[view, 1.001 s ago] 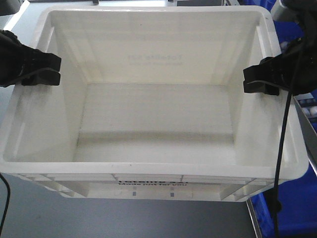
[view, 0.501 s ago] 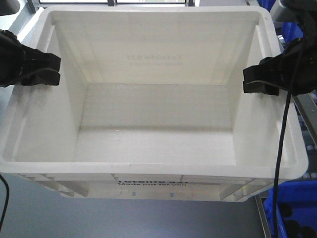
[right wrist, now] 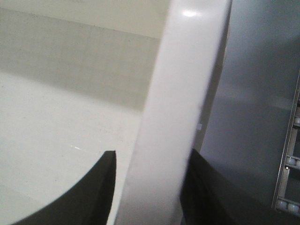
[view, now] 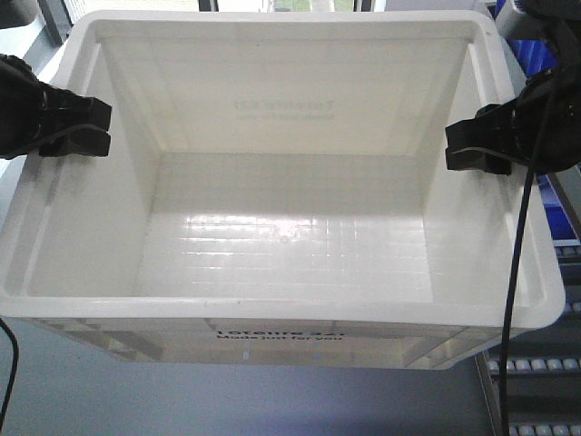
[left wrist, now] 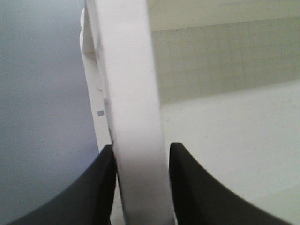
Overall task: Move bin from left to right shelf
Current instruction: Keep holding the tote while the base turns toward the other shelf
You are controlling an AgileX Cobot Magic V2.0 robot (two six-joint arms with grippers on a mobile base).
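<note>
1. The bin [view: 272, 307] fills nearly the whole front-facing view, open side up, its gridded floor in plain sight. It hangs between two grippers, one on each side rim.
2. The left gripper [view: 91, 127] takes the bin's left rim. In the left wrist view its fingers [left wrist: 93, 192] pinch the rim [left wrist: 131, 84], one outside the wall and one inside, both touching it.
3. The right gripper [view: 465, 147] takes the right rim in the same manner. In the right wrist view its fingers [right wrist: 89, 197] clamp the rim [right wrist: 183, 93] from both faces.
4. Open room: below the near left corner we see a plain grey surface [view: 64, 391]. Below the near right corner, roller rails [view: 540, 365] lie close to the bin's side, so this flank is the tighter one. A black cable [view: 517, 272] hangs from the right arm across the right rim.
5. Hidden or unclear: the bin's underside is out of sight, so we cannot tell whether it rests on anything. The far rim almost meets the top edge of the view. The black print [view: 277, 334] on the near side is half covered by the rim and blurred. Both arms are cut off by the picture's edges. A blue shape [view: 537, 59] near the far right corner is too cropped to name.
</note>
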